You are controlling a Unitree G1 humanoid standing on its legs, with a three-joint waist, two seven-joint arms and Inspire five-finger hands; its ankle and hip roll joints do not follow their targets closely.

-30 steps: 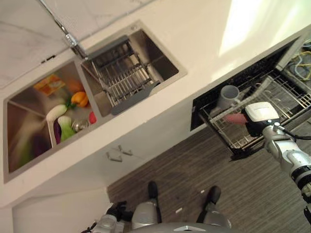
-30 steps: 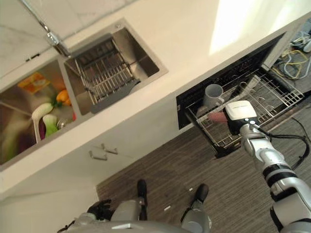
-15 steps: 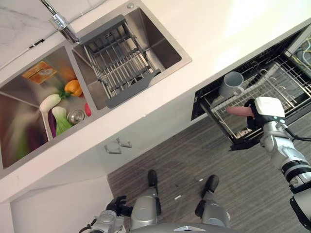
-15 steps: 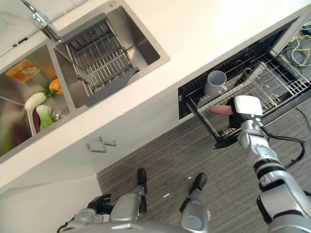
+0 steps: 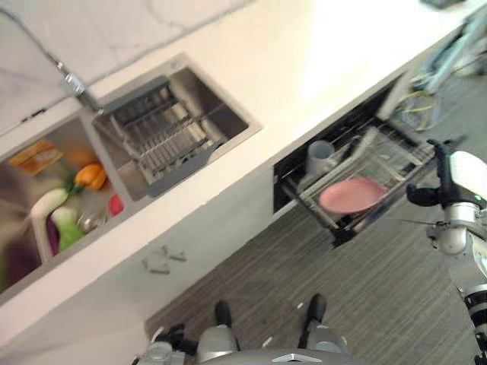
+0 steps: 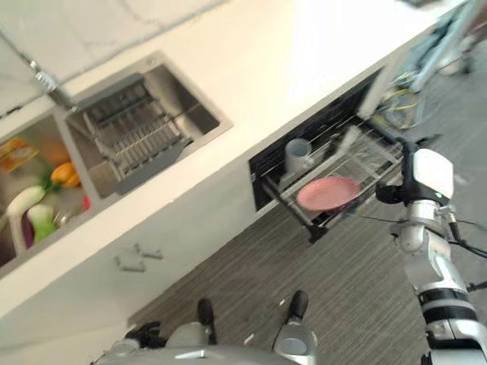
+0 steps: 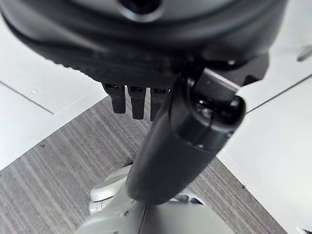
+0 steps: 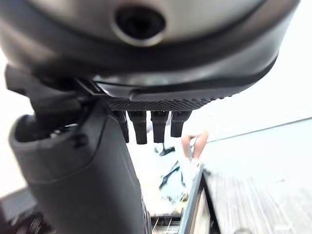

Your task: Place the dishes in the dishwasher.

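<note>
Pulled-out dishwasher rack (image 5: 396, 163) carries pink plate (image 5: 351, 195), grey cup (image 5: 319, 157).

plate (image 5: 352, 195) in dishwasher rack (image 5: 396, 163) — cup (image 5: 319, 158) behind, sink (image 5: 171, 129) left

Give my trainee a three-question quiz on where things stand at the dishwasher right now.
1. True or false: the pink plate lies in the pulled-out dishwasher rack.
2. What stands in the rack next to the plate: A) a grey cup, B) a pan, C) a bottle?
3. Fill in: the right hand, beside the rack, holds ____.

Key: 1 true. 2 A, the grey cup. 3 nothing; its fingers are straight.
</note>
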